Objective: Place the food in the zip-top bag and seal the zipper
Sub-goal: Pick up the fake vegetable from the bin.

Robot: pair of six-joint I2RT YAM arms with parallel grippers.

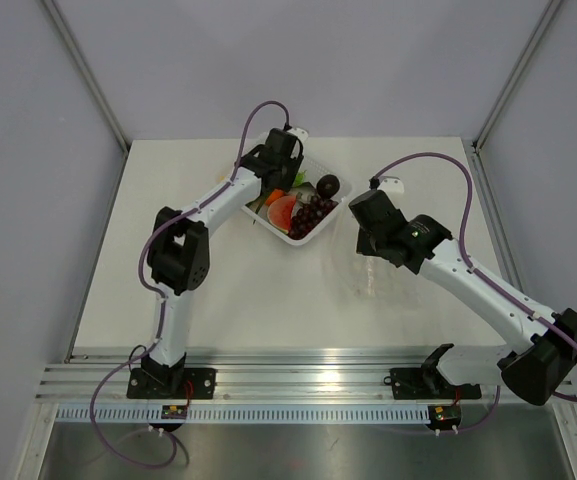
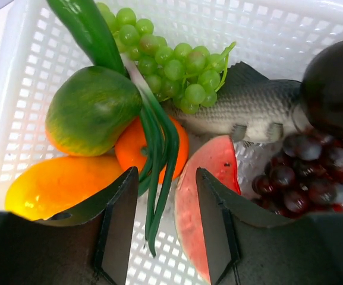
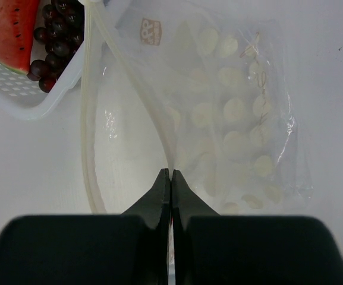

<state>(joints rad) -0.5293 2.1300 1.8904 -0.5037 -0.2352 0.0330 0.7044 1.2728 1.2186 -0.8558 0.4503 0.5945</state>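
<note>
The zip-top bag (image 3: 236,119) lay on the white tabletop (image 1: 218,290) toward the right of the scene. Its mouth was turned to the corner of a white perforated tray (image 3: 34,101) just to its left. The bag was clear and crinkled, printed with pale round spots. Its zipper (image 3: 88,130) was unsealed, and the mouth gaped in a long loop. The right tool (image 3: 171,175) had its two fingers pressed together on one lip of that mouth, pinching the plastic film (the other lip curved away toward the tray).

The food (image 1: 303,205) sat in the tray, toward the far middle of the tabletop, with none of it in the bag. The left tool (image 2: 166,178) hung over the tray with its fingers apart, gripping nothing. Between them showed the leaf tips of the green onion (image 2: 156,148) and the rind edge of the red watermelon slice (image 2: 210,178). Whether the fingers touched either could not be told.

Beside the onion lay a green and orange fruit (image 2: 91,110) and a yellow-orange piece (image 2: 58,184), with an orange (image 2: 129,151) under the onion leaves. A long green pepper (image 2: 85,29) and a bunch of green grapes (image 2: 171,65) lay next to a grey toy fish (image 2: 242,110). The dark grapes (image 2: 308,175) and the dark round fruit (image 2: 332,89) filled the tray's right end, side by side.
</note>
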